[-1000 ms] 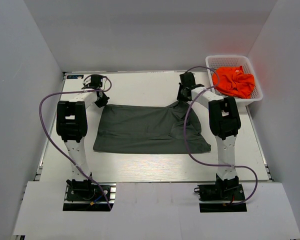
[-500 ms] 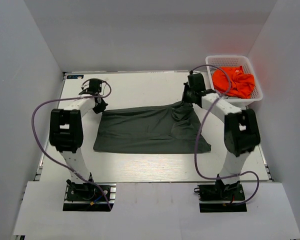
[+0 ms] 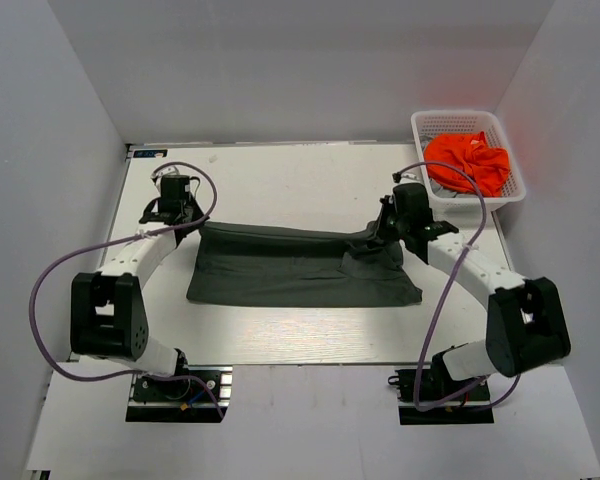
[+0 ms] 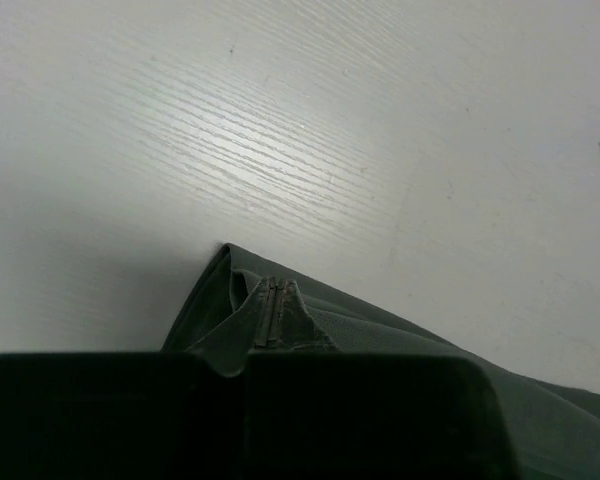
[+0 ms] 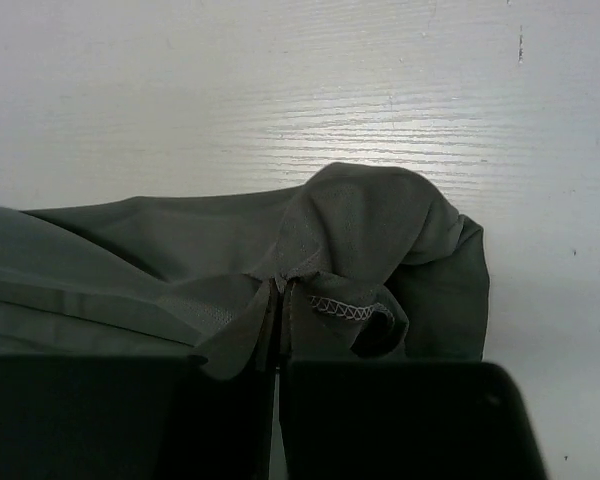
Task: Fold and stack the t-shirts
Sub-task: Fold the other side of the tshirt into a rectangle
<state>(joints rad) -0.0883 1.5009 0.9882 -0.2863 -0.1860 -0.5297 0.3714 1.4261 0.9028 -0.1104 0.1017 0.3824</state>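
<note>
The dark shirt [image 3: 295,268] lies spread out on the worktop [image 3: 280,180], its long side going from left to right. The left gripper [image 3: 190,219] is closed tight and pinches the shirt's far left corner. The right gripper [image 3: 377,234] is closed tight too and pinches a bunched-up bit at the far right corner. The orange shirt [image 3: 467,162] lies crumpled in the white basket [image 3: 450,124] at the far right.

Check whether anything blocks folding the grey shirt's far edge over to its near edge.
Nothing visible does. The left gripper and right gripper pinch the far corners of the grey shirt; the basket sits apart at the far right.
</note>
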